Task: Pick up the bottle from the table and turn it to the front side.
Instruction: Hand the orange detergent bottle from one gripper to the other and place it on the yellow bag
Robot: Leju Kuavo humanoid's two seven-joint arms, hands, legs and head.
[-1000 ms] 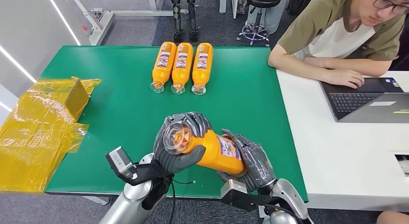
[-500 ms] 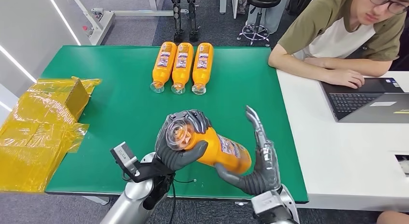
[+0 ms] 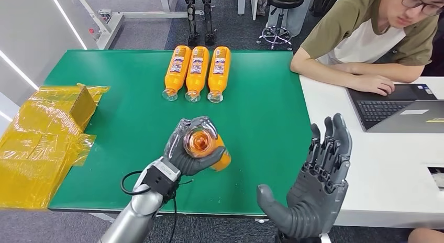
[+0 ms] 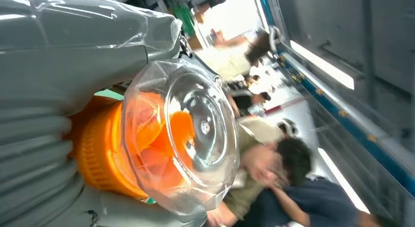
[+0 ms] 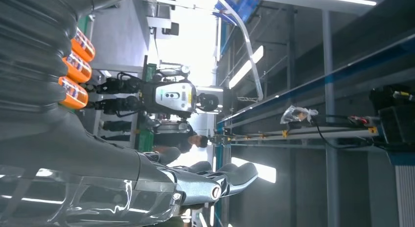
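Above the near edge of the green tabletop, the left hand grips the orange bottle clear of the surface, fingers wrapped round its neck end just behind the clear cap. The bottle's long axis runs almost straight along the head camera's line of sight, cap end toward the camera and body pointing away and down, so little of the orange side shows; which way its label faces cannot be told from here.

The right hand stands well apart to the robot's right, over the tabletop's near right corner, holding nothing, palm forward and fingers spread and raised. The left hand alone therefore carries the bottle, and any further turning about the long axis looks to depend on that wrist, unless the right hand reaches across to the far, lower end.

Three more orange bottles lie side by side at the far edge.
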